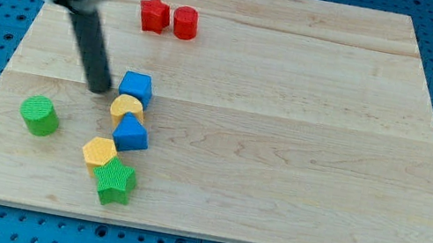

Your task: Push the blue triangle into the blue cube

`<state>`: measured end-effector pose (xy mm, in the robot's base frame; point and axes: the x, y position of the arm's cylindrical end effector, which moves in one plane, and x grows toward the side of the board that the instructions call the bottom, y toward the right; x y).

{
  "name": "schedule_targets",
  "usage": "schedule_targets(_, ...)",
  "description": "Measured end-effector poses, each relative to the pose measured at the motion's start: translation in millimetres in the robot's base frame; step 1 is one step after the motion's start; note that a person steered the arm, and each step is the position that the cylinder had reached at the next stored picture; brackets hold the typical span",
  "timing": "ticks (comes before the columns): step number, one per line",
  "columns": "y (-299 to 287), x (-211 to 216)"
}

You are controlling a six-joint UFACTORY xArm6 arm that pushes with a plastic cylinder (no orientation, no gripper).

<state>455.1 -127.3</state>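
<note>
My tip (100, 88) is seen just left of the blue cube (137, 88), contact uncertain, nothing pinched; the blue triangle (131, 134) is separated from the cube by 1 yellow block (126, 109).

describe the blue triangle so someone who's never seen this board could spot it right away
Start at the wooden board and go to the chain of blocks left of centre, running down from my tip. The blue triangle is third from the top, below the blue cube and a yellow block, above the yellow hexagon and green star. It is the blue one with a pointed top.
</note>
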Motion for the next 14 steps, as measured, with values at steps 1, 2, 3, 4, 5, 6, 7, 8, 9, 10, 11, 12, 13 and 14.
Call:
schedule_targets(1,85,1)
schedule_targets(2,164,1)
schedule_targets(3,222,27)
schedule_targets(4,223,88)
schedule_targets(5,153,105)
schedule_targets(6,87,105)
schedule_targets(7,28,93)
schedule_targets(8,3,74)
schedule_targets(9,-6,48)
schedule_targets(10,-29,21)
schedule_targets(11,-27,4)
schedule_targets(12,10,4)
schedule_targets(13,-3,6)
schedule_targets(14,3,20)
